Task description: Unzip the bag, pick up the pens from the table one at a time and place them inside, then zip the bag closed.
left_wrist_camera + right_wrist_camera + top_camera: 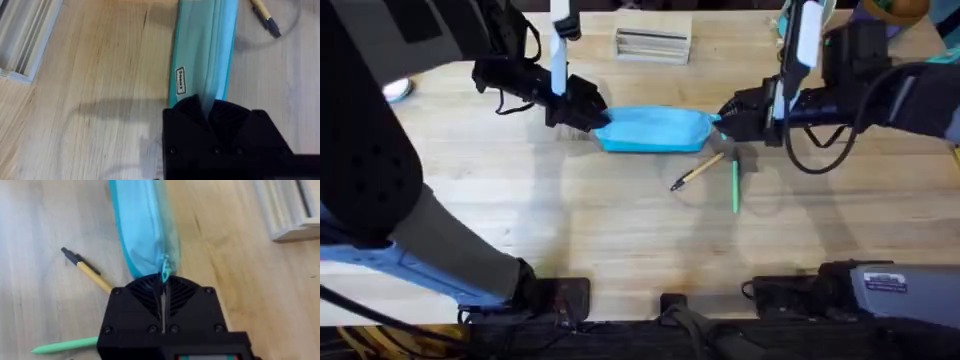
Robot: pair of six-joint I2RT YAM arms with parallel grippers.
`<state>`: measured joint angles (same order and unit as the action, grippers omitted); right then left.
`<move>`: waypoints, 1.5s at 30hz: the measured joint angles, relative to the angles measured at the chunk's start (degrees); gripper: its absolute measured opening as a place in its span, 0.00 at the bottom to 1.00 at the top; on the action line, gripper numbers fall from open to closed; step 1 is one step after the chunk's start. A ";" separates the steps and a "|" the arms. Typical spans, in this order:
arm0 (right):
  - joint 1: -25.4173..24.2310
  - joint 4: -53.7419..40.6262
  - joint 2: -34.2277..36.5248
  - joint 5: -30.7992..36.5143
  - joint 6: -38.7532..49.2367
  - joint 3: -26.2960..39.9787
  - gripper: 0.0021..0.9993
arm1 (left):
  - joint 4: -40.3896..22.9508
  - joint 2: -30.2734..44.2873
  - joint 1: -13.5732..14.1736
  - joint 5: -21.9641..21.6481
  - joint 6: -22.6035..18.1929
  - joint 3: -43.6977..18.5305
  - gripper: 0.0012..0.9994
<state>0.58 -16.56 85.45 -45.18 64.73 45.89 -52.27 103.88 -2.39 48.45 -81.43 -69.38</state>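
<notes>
From above, mid-frame, the bag (655,129) lies on the table (570,230), my left pincer (598,115) clenched on its left end and my right pincer (722,118) at its right; both pens (698,172) lie just below. At my left wrist, the fingers pinch fabric. At my right wrist, closed fingers grasp the zipper pull (165,273). If the pull slips, or the left grip gives, I reckon the bag drags instead of unzipping.
</notes>
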 joint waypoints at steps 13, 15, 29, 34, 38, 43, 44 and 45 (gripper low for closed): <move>2.18 0.03 -6.87 3.39 -0.45 0.02 0.03 | -0.24 0.00 0.15 0.20 0.00 0.00 0.04; 2.97 0.09 -6.87 3.60 -0.67 0.09 0.03 | -0.26 0.00 0.15 0.20 0.00 0.00 0.04; 7.55 8.00 -6.87 5.04 -6.74 0.68 0.03 | -0.22 0.00 0.06 -0.04 0.00 0.00 0.04; 8.04 7.98 -6.87 5.30 -10.41 0.68 0.03 | -0.45 0.00 0.04 -0.04 0.00 0.00 0.04; 8.04 7.98 -6.87 5.28 -11.22 0.68 0.03 | -0.68 0.00 0.04 -0.02 0.00 0.00 0.04; 8.04 7.98 -6.87 5.24 -13.57 0.68 0.03 | -0.68 0.00 0.04 -0.02 0.00 0.00 0.04; 8.04 7.98 -6.87 5.26 -14.01 0.68 0.03 | -0.67 0.00 0.04 -0.02 -0.01 0.00 0.04; 8.04 7.98 -6.87 5.29 -14.36 0.68 0.03 | -0.66 0.00 0.04 -0.02 0.00 0.00 0.04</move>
<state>8.62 -8.58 78.59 -39.89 50.36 46.57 -52.93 103.88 -2.35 48.42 -81.43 -69.38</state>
